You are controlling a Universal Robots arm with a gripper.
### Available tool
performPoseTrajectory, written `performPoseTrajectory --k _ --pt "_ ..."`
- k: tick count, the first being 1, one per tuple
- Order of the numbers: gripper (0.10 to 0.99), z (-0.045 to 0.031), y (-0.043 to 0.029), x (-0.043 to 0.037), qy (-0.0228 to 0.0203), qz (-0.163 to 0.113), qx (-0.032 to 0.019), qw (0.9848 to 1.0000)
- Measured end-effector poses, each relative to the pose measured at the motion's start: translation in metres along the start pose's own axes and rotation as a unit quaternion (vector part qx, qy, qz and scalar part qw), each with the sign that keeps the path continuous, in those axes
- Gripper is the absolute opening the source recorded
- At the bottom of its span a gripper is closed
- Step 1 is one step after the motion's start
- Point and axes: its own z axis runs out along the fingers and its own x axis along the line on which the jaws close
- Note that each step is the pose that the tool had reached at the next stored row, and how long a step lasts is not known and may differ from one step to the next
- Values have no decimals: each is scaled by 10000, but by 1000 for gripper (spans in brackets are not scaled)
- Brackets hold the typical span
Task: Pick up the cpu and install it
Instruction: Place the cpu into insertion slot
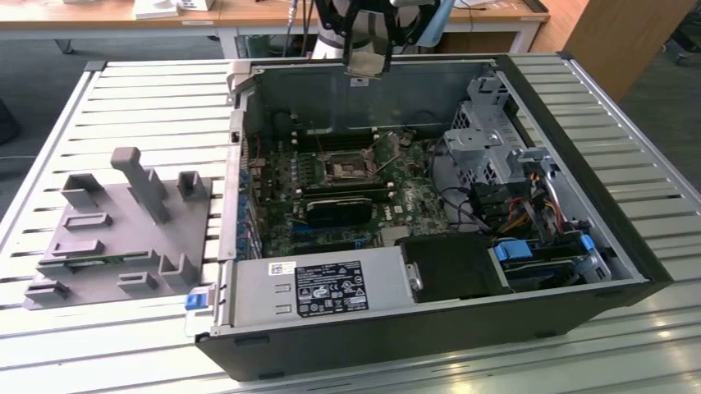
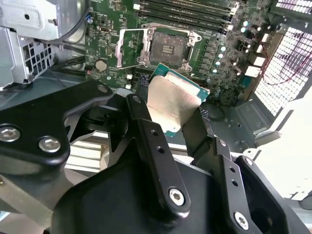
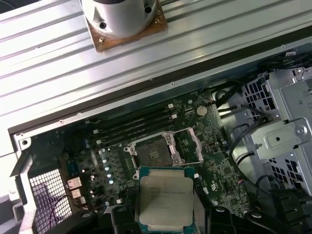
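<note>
Holding the chip [image 2: 173, 105] clenched between its fingers, my claw [image 2: 167, 111] hangs over the far wall of the open computer case [image 1: 438, 345]. I see the chip in the air, apart from the open socket [image 3: 153, 152] on the green board [image 3: 219, 168].

The open computer case [image 1: 438, 336] lies on the slatted table [image 1: 153, 98], with the fixture tray [image 1: 110, 246] just beside it on the exterior view's left. In the case, the socket [image 1: 347, 167] sits near the middle of the motherboard [image 1: 422, 201], the power supply [image 1: 318, 287] lies at the near wall, and the drive cage [image 1: 487, 131] stands on the exterior view's right. The cpu [image 1: 365, 66] sits between the gripper's [image 1: 365, 72] 2 fingers above the far wall, apart from the socket.
</note>
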Motion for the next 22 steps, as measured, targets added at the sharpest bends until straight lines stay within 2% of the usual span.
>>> performPoseTrajectory --k 12,22 --pt "533 1 0 0 -31 388 -10 9992" --pt "533 2 0 0 -62 767 -19 9970"
